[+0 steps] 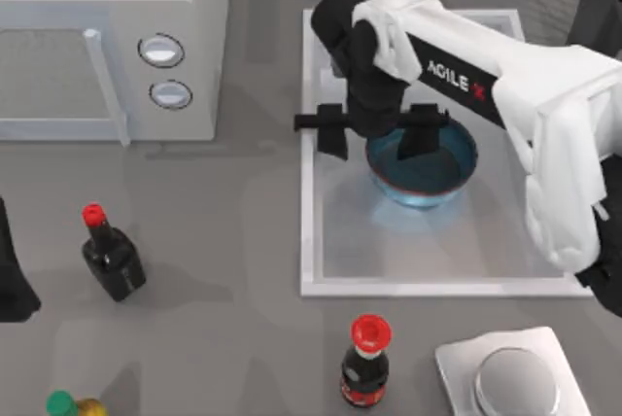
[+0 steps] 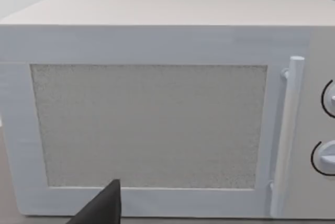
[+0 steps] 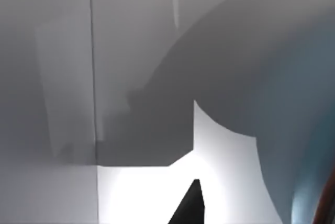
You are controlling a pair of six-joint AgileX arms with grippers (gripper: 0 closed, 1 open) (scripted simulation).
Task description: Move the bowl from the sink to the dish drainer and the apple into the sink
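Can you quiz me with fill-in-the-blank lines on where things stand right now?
1. The bowl sits inside the ____.
2. The ____ gripper is spread over the bowl's rim, fingers open.
3. The microwave stands to the sink's ____ in the top view.
4. Both dark bottles have ____ caps.

Missing words: sink; right; left; red

White microwave [image 1: 107, 47] at back left; two red-capped bottles [image 1: 112, 256] [image 1: 366, 365] stand in front.
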